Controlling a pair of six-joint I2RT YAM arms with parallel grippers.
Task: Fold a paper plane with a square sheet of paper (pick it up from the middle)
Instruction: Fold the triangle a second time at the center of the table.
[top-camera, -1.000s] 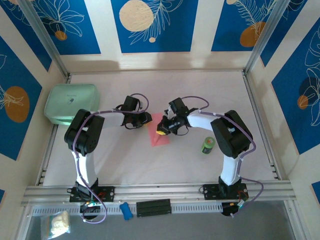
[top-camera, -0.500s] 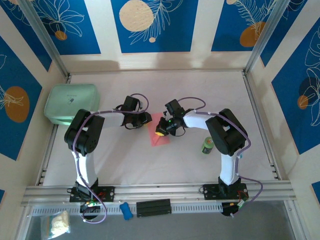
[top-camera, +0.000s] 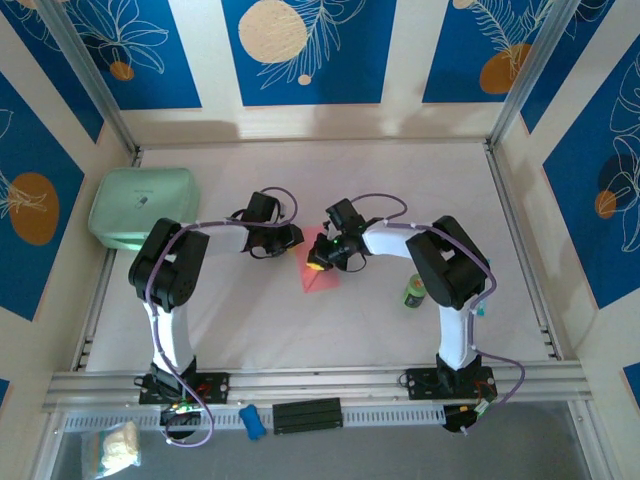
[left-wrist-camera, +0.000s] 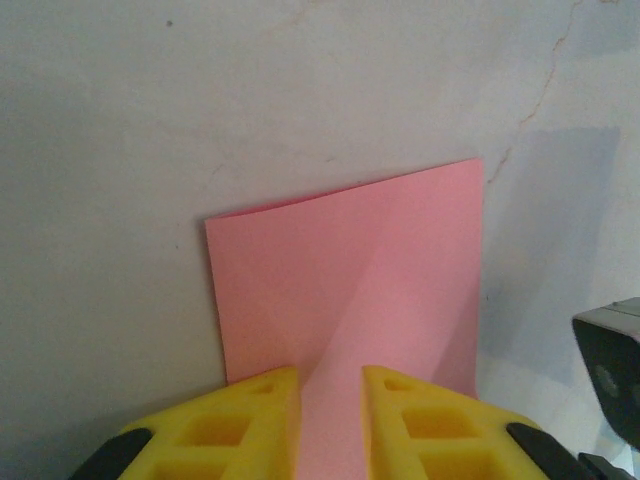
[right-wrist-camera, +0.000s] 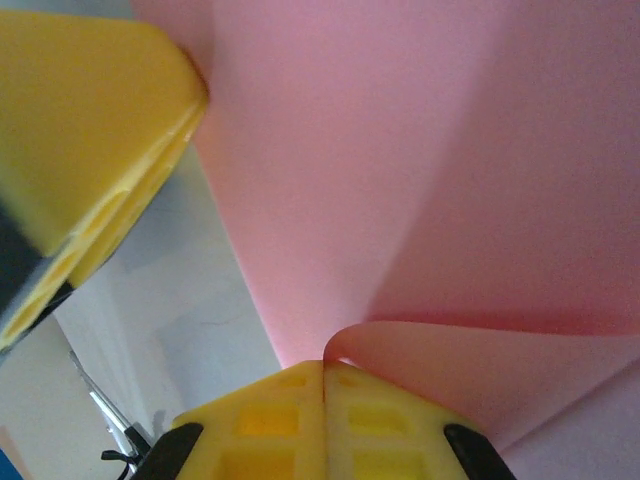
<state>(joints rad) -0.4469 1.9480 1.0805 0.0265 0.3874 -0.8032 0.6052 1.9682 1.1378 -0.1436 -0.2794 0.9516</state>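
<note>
At far left on the table (top-camera: 420, 180), the mint-green case (top-camera: 140, 205) is noted untouched. Next to the right, the left gripper (top-camera: 296, 238) is found where it was a second ago, at the left edge of the square sheet of paper (top-camera: 321, 282). In its wrist view the fingers (left-wrist-camera: 250, 420) are seen slightly apart over the sheet's near edge. Whether the paper is being pressed down cannot be told. At centre, the sheet is seen lying on the table with one diagonal crease visible. The right gripper (top-camera: 316, 265) is recorded as shifted leftward across the sheet since a second ago. Its fingers (right-wrist-camera: 270, 420) are closed together on a curled flap of the paper. A fold is judged to be under way, with the flap drawn toward the left gripper. No plane shape is formed yet. Well to the right, the green can (top-camera: 416, 291) is left alone.
</note>
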